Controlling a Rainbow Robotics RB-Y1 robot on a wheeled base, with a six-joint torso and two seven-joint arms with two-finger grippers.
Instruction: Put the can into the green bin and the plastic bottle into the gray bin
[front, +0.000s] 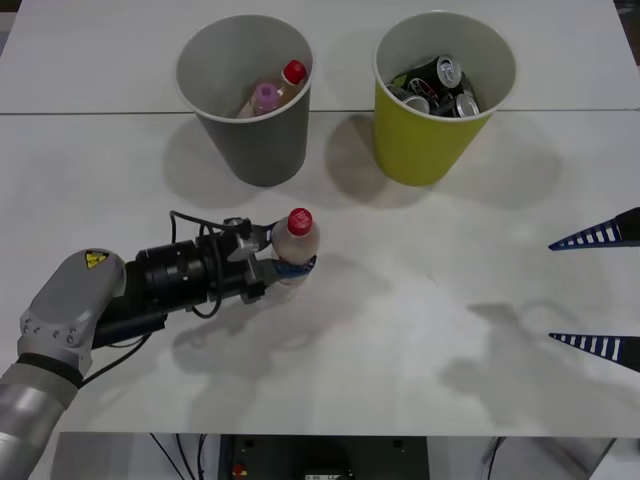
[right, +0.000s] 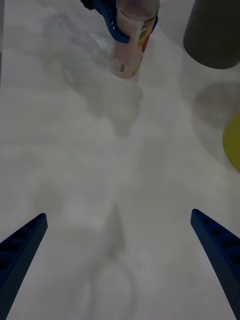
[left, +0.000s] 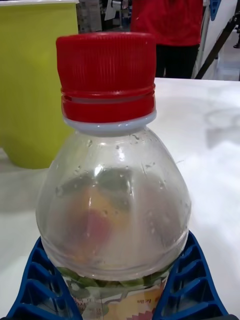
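The plastic bottle (front: 298, 238) (right: 131, 45) (left: 115, 200) stands upright at the table's left middle, red cap up and orange-red label showing. My left gripper (front: 290, 262) (left: 115, 280) is shut on its body from the left, one blue finger (left: 37, 285) on each side. The gray bin (front: 255, 145) (right: 212, 35) stands behind it, the green bin (front: 420, 145) (right: 232, 142) (left: 30, 90) to that bin's right. Several dark cans (front: 445, 85) lie in the green bin. At the right edge my right gripper (front: 598, 290) (right: 117, 215) hangs open above the table, holding nothing.
Inside the gray bin lie a bottle with a pink-purple cap (front: 265, 97) and another with a red cap (front: 294, 72). A seam in the white table (front: 100, 112) runs behind the bins. Bare tabletop lies between the two grippers.
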